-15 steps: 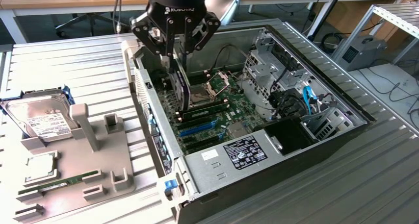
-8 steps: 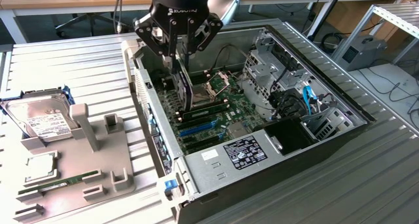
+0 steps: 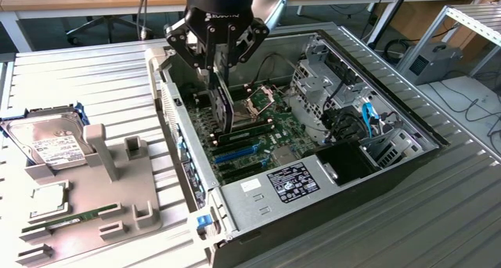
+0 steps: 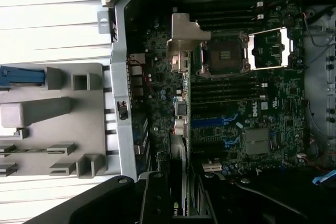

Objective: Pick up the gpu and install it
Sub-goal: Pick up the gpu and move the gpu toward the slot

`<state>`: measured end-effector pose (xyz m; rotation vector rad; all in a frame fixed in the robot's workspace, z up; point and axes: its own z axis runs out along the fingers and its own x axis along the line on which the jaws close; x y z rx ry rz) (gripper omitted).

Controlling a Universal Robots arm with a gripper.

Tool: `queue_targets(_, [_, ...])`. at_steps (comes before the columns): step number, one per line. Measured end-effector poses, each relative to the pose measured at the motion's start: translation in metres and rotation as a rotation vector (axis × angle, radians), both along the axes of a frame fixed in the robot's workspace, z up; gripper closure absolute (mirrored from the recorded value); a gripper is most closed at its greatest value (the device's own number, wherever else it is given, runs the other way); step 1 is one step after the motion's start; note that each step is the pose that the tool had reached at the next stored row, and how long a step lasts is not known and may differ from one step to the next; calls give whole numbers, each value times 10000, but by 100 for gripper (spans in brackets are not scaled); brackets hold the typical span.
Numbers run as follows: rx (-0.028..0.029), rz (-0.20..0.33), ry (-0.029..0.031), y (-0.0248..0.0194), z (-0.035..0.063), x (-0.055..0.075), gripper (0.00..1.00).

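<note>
My gripper (image 3: pixel 217 65) hangs over the open computer case (image 3: pixel 376 63), shut on the gpu (image 3: pixel 224 107). The card is held upright and edge-down, its lower edge just above the green motherboard (image 3: pixel 274 133), close to the blue expansion slots (image 3: pixel 234 153). In the wrist view the gpu (image 4: pixel 178 145) runs edge-on away from my gripper (image 4: pixel 181 205). Its silver bracket (image 4: pixel 185 40) sits at the far end, towards the case's far side wall. The blue slots (image 4: pixel 215 121) lie beside the card. One dark finger (image 4: pixel 155 198) presses on each side of it.
A grey parts fixture (image 3: pixel 86 209) lies on the exterior view's left. It holds a hard drive (image 3: pixel 51 142), a processor (image 3: pixel 47 200) and a RAM stick (image 3: pixel 70 218). Inside the case sit the power supply (image 3: pixel 294 180), the drive cage (image 3: pixel 313 80) and cables (image 3: pixel 368 118).
</note>
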<state>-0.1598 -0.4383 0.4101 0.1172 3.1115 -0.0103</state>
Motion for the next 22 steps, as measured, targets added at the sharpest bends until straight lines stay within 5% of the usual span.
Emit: queue_targets(22, [0,0,0,1,-73,140,74])
